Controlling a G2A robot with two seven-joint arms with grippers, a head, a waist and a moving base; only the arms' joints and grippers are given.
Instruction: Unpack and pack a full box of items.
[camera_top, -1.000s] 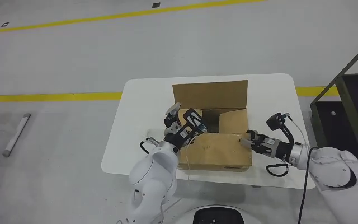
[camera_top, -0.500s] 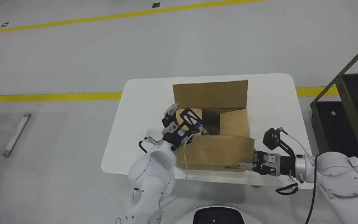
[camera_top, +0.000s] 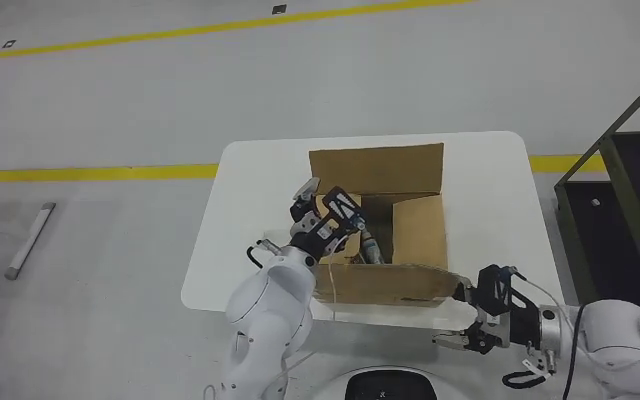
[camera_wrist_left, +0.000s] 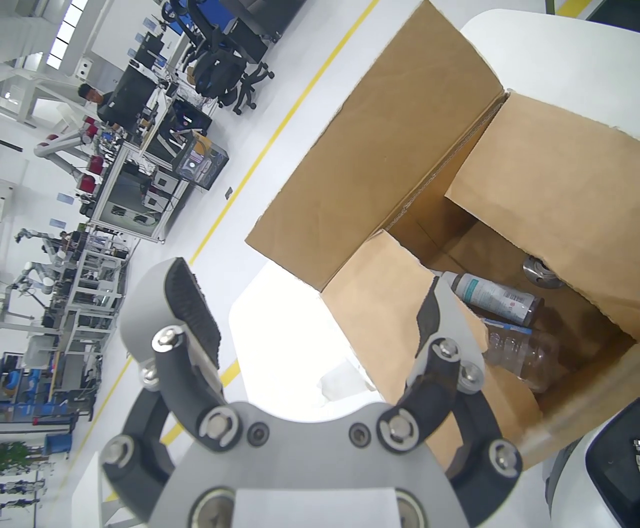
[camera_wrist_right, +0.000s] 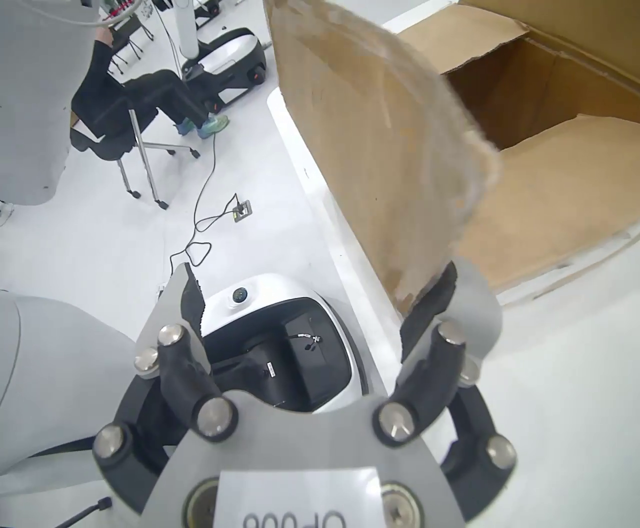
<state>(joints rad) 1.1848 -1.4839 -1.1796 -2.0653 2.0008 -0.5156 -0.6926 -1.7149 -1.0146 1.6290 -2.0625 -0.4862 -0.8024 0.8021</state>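
Tool states first: our left tool (camera_wrist_left: 305, 280) is spread wide above the cardboard box (camera_top: 385, 285). One pad (camera_wrist_left: 427, 312) sits just beside the torn edge of the left flap (camera_wrist_left: 380, 310), and we cannot tell whether it touches. Our right tool (camera_wrist_right: 320, 277) is likewise spread and pinches nothing. It hangs beyond the near edge of the surface (camera_top: 250, 200), toward the near right corner, and the frayed corner of the near flap (camera_wrist_right: 380, 150) seems to rest against one of its pads (camera_wrist_right: 435, 300).

The box stands mid-surface and reaches the near edge. Its right flap (camera_wrist_left: 550, 190) leans in over part of the opening. Inside lie a white bottle (camera_wrist_left: 492, 295), a clear plastic bottle (camera_wrist_left: 520, 350) and a small metal piece (camera_wrist_left: 539, 272).

We judge the step in hand to be laying the flaps open before anything is lifted out.

- We would press the near flap down with the flat of a pad close to its crease. The soft, frayed corner would only bend.
- We would carry that flap well past the edge so it does not spring back.
- The box looks light and may slide toward the near edge, so we would have the left tool steady the left flap outward while the right one pushes.
- The right flap should be turned out next, since the metal piece lies under it.
- Of the items, the white bottle lies most exposed and looks the easiest first pick
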